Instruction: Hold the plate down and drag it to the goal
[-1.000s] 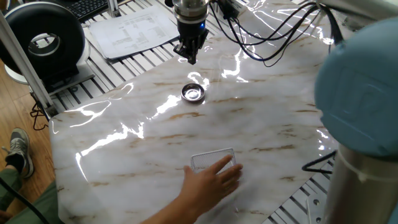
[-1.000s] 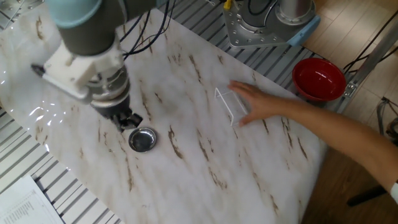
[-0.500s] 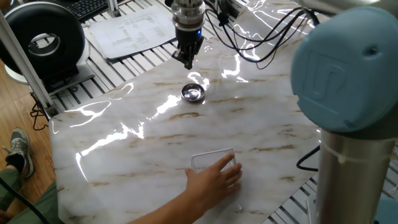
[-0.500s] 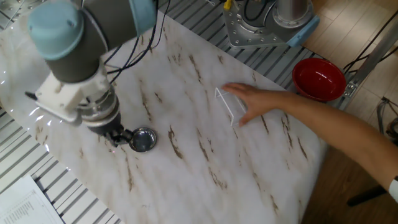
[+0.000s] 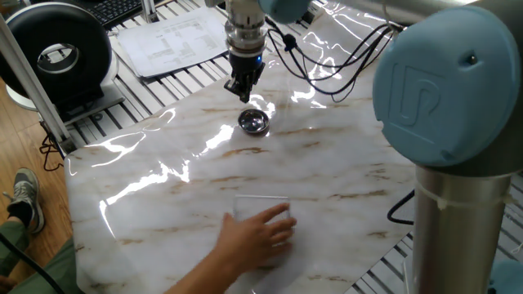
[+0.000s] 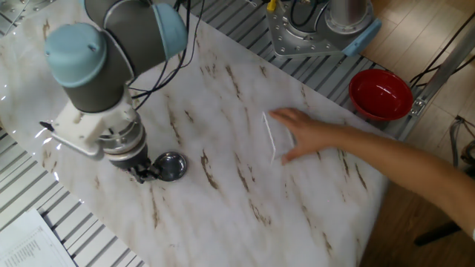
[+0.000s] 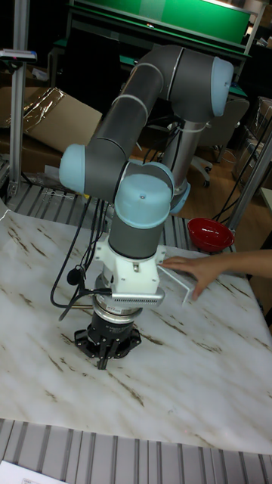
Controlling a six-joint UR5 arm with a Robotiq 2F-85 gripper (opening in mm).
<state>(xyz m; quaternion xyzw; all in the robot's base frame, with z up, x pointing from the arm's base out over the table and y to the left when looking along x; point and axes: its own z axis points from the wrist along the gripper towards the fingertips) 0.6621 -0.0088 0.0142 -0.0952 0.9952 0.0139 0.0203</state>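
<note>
The plate (image 5: 253, 122) is a small shiny metal dish on the marble tabletop, also seen as the plate (image 6: 171, 166) in the other fixed view. My gripper (image 5: 243, 92) hangs just behind it, fingers together with nothing between them; the gripper (image 6: 142, 173) tip is right at the plate's left rim, and I cannot tell whether they touch. The goal (image 5: 263, 203) is a clear tray near the front edge, half covered by a person's hand (image 5: 248, 237). The goal (image 6: 271, 136) lies well in front of the plate. In the tall view the gripper (image 7: 103, 357) points down and the plate is hidden.
A red bowl (image 6: 381, 93) sits off the table's far corner. A printed paper sheet (image 5: 176, 37) and a black round device (image 5: 57, 53) lie beyond the back edge. Cables (image 5: 327, 57) trail behind the wrist. The person's forearm (image 6: 386, 159) reaches across the right side.
My gripper has come down and closer to the plate. The hand has slid the clear tray a little to the left in one fixed view. The plate has stayed put.
</note>
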